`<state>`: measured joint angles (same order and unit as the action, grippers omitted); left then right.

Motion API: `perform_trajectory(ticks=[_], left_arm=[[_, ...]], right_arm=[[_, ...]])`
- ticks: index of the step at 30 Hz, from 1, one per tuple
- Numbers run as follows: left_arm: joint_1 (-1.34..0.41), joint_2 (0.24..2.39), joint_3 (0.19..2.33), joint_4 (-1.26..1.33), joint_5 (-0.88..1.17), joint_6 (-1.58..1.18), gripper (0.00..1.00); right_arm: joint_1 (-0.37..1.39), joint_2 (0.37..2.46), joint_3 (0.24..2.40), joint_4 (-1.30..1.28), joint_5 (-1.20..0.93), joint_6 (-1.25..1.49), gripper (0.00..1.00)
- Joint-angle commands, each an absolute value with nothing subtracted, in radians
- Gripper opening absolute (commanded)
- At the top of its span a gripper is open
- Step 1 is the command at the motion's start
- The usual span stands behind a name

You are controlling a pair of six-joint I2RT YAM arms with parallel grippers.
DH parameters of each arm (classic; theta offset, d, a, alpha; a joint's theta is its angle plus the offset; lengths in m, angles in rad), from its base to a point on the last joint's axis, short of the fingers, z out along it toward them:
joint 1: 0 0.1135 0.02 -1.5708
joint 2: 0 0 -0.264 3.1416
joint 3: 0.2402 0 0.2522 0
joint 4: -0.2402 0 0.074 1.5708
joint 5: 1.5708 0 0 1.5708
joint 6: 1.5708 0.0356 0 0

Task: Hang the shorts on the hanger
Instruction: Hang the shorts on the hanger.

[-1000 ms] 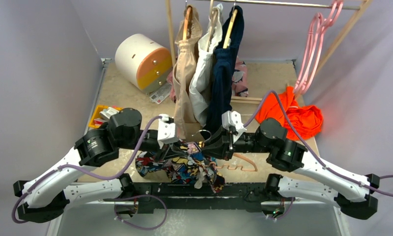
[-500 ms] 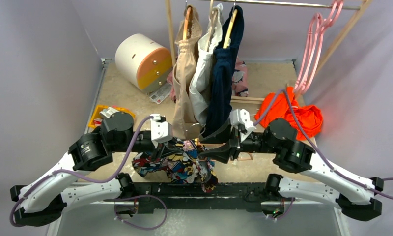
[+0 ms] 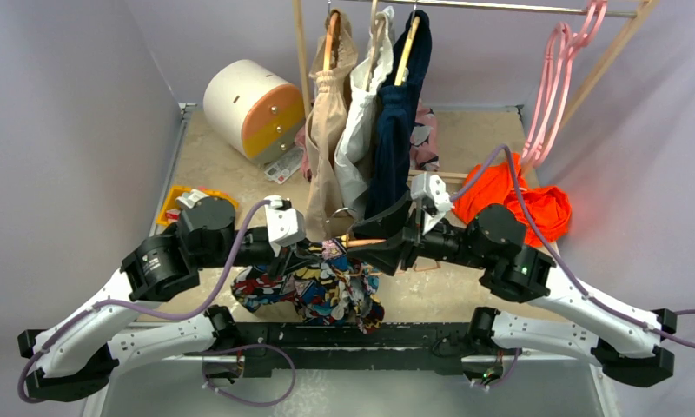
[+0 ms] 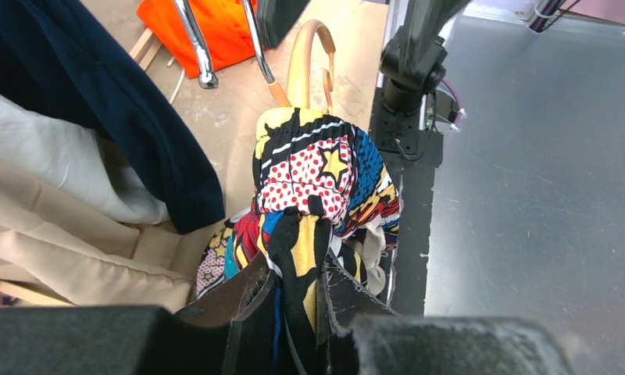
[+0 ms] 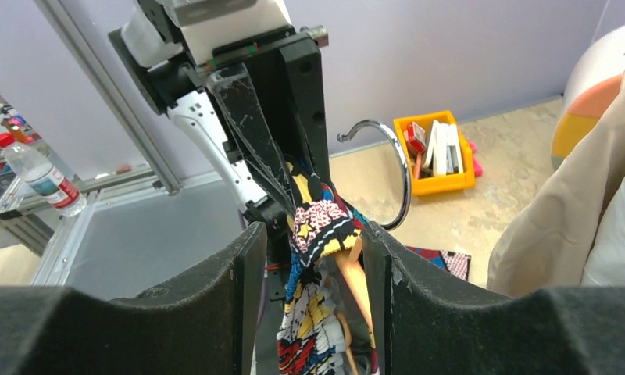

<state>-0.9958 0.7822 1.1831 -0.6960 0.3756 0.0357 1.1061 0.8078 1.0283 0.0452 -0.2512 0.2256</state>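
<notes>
Both arms meet over the near middle of the table (image 3: 466, 139), and the step in hand looks like working the shorts onto the hanger. The left gripper (image 4: 300, 273) is clamped on a twisted fold of the shorts (image 4: 313, 176). The shorts are off the table and bunched over one arm of the hanger (image 4: 305, 58), and the top view shows the rest of the cloth hanging in a loose clump towards the near edge. The right gripper (image 5: 313, 234) comes in from the right. Its fingers (image 5: 243, 312) bracket the hanger arm and the cloth around it, with some gap between the jaws. The hanger sits in the air with its hook (image 5: 399, 176) raised on the far side, and this gripper is opening around it rather than pinching it. The job seems partly done: the cloth is over the hanger but wadded at one spot rather than spread along it. The next move probably needs the right gripper to hold the hanger level while the left draws the cloth along the notched arm towards the hook. The left gripper should let go only once the cloth rests on the hanger. The hook is close to the beige garment (image 4: 98, 101) hanging just beyond it, so a snag there is possible.
</notes>
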Motion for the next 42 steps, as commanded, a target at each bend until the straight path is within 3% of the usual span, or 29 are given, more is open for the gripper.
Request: perform_trajectory(ticks=[1, 11, 18, 23, 26, 30, 32, 34, 37, 42], left_arm=[[-0.993, 0.757, 1.206, -0.583, 0.388, 0.01, 0.0], [-0.994, 0.716, 1.193, -0.592, 0.376, 0.005, 0.0], [-0.994, 0.707, 1.196, -0.586, 0.396, 0.004, 0.0], [-0.994, 0.713, 1.205, -0.584, 0.414, 0.005, 0.0], [-0.994, 0.711, 1.208, -0.59, 0.414, 0.01, 0.0], [-0.994, 0.706, 1.206, -0.593, 0.411, 0.014, 0.0], [-0.994, 0.707, 1.206, -0.597, 0.411, 0.017, 0.0], [-0.994, 0.711, 1.203, -0.601, 0.411, 0.02, 0.0], [-0.993, 0.715, 1.204, -0.603, 0.417, 0.021, 0.0], [-0.994, 0.719, 1.205, -0.597, 0.417, 0.021, 0.0]], right_arm=[[1.108, 0.816, 1.06, 0.096, -0.158, 0.243, 0.52], [1.107, 0.772, 1.059, 0.075, -0.077, 0.231, 0.58], [1.106, 0.873, 1.118, 0.068, -0.344, 0.225, 0.55], [1.107, 0.936, 1.147, 0.081, -0.393, 0.218, 0.5], [1.107, 0.952, 1.158, 0.078, -0.397, 0.212, 0.43], [1.108, 0.958, 1.157, 0.09, -0.422, 0.213, 0.18], [1.107, 0.953, 1.149, 0.105, -0.436, 0.221, 0.13], [1.107, 0.945, 1.141, 0.125, -0.45, 0.229, 0.19], [1.106, 0.935, 1.133, 0.142, -0.452, 0.241, 0.39], [1.108, 0.925, 1.118, 0.167, -0.448, 0.254, 0.39]])
